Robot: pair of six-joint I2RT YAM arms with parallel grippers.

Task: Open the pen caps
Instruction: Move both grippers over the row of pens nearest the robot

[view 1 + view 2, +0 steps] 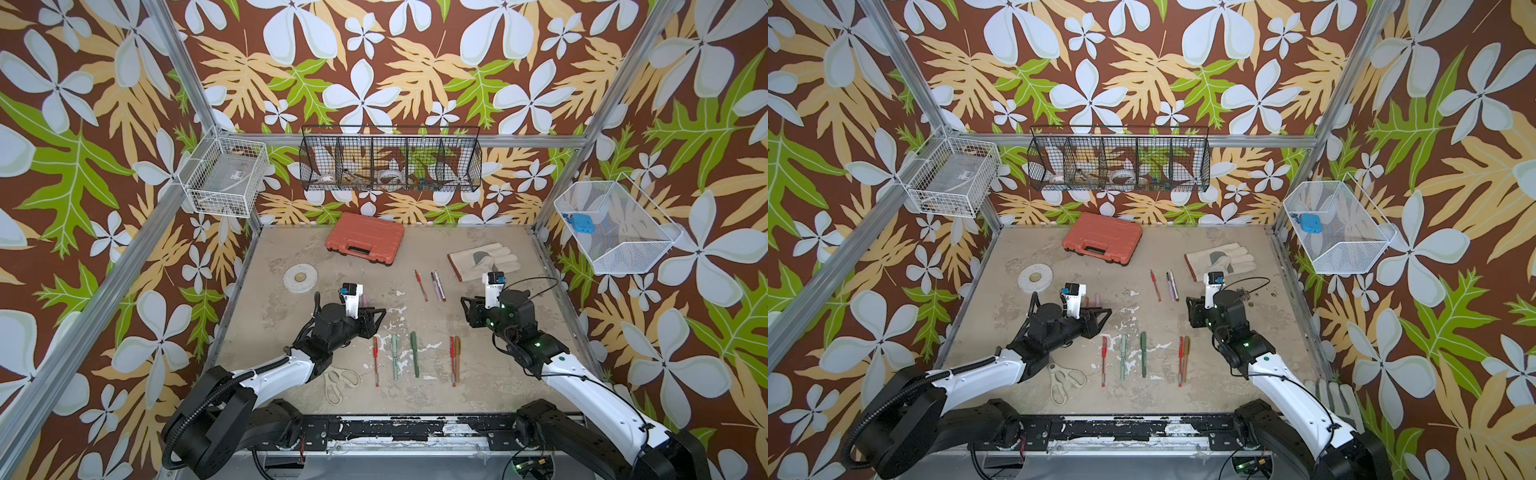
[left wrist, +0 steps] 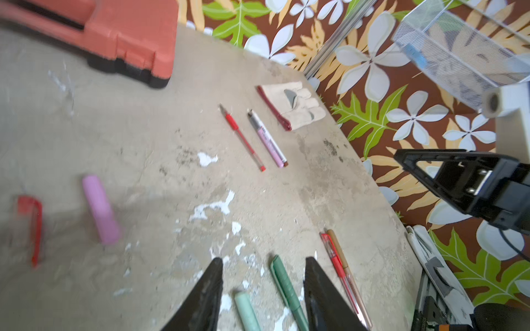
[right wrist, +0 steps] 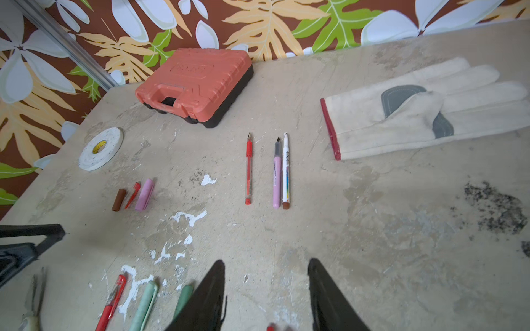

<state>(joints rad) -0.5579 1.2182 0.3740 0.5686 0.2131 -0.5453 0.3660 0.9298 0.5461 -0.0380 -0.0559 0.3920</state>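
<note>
Presumably sorted aside, loose caps (image 3: 144, 195) lie near the left claw (image 2: 264, 259); it and the right claw (image 3: 266, 260) gape half-open, empty.

text: none legible | orange case (image 3: 198, 77) embossing: blurred | white pen (image 3: 285, 169) print: too small

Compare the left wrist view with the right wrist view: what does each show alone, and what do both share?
Only the left wrist view shows the white mesh basket and the gold pen. Only the right wrist view shows the tape roll and the brown cap. Both show the orange case, the glove, the pink cap, the red cap and the three uncapped pens.
</note>
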